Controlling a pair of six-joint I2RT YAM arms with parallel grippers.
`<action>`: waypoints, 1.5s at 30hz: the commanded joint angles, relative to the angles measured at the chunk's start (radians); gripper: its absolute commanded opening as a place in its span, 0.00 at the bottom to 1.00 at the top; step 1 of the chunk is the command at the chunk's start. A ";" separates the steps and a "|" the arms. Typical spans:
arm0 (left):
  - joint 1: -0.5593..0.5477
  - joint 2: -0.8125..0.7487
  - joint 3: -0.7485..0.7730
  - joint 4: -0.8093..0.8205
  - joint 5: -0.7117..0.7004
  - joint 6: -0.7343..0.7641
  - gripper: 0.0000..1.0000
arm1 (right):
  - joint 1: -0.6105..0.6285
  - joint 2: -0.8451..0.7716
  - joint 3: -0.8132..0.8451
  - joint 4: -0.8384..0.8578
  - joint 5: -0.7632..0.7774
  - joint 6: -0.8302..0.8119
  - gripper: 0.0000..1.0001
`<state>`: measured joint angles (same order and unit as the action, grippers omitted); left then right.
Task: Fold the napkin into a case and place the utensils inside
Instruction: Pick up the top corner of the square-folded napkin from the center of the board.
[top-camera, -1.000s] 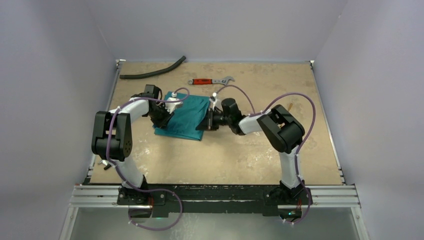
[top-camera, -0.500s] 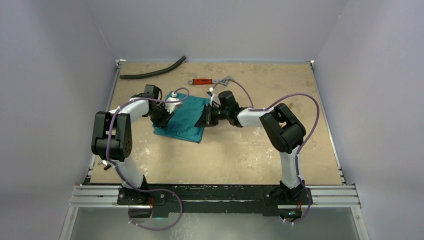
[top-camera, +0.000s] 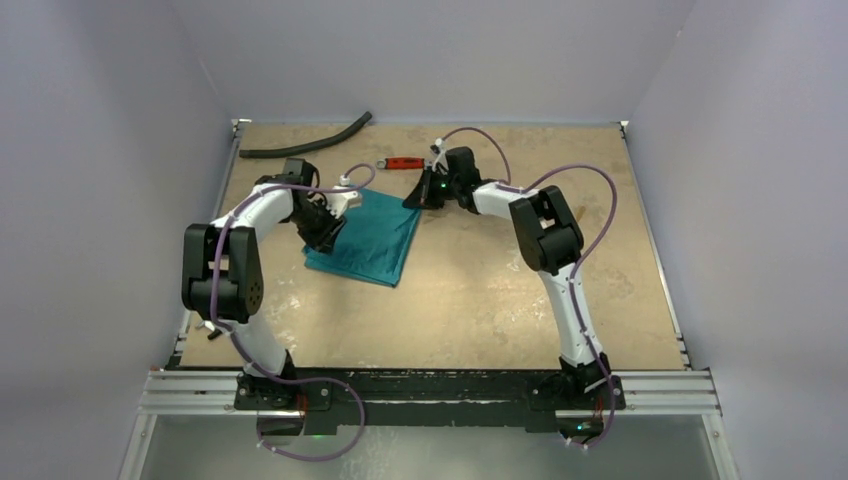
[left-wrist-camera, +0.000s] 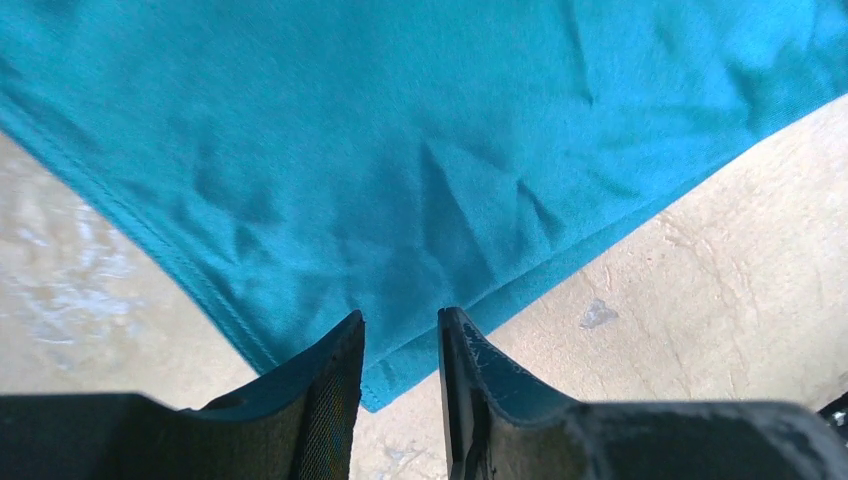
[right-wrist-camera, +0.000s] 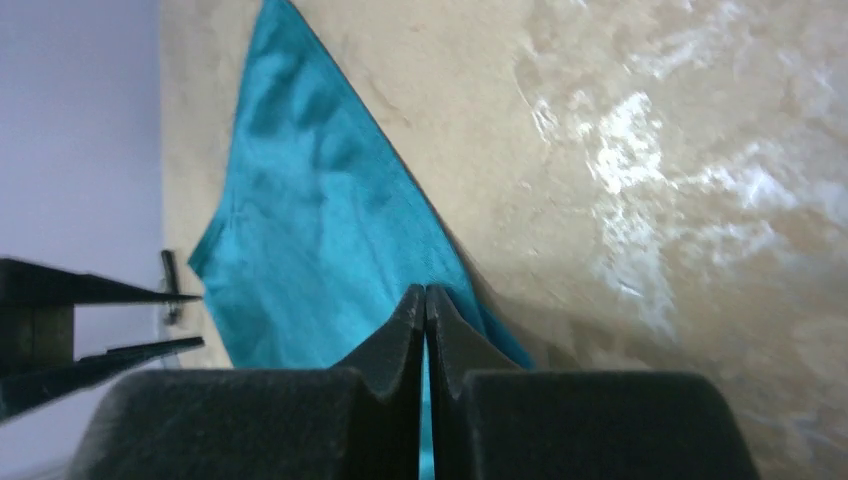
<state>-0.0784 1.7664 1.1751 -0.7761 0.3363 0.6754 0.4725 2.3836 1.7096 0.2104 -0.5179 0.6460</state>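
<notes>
top: napkin (top-camera: 368, 240) flat, centre-left, long axis upper-right to lower-left; wrench (top-camera: 405, 163) above | left wrist: left gripper (left-wrist-camera: 402, 318) slightly parted over napkin hem | right wrist: right gripper (right-wrist-camera: 426, 292) pressed together, seemingly pinching napkin corner

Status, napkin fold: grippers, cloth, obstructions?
Left gripper slightly open at edge of teal-green cloth napkin. Right gripper shut on its far corner. Red-handled metal wrench close beside it.

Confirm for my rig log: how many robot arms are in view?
2. The left arm reaches the left side of the napkin; the right arm ends by its far right corner. None seems hidden.
</notes>
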 joint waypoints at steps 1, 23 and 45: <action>0.032 -0.011 0.107 -0.077 0.085 -0.014 0.33 | -0.029 -0.022 -0.084 -0.024 0.065 -0.007 0.03; 0.086 0.106 0.229 -0.003 0.123 -0.124 0.32 | -0.035 -0.501 -0.723 0.051 0.189 -0.067 0.09; 0.086 0.086 0.032 0.142 0.020 -0.066 0.22 | -0.019 0.001 0.234 -0.297 0.265 -0.242 0.61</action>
<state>0.0071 1.8828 1.2396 -0.7341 0.3767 0.6044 0.4416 2.3569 1.9110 0.0021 -0.2554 0.4320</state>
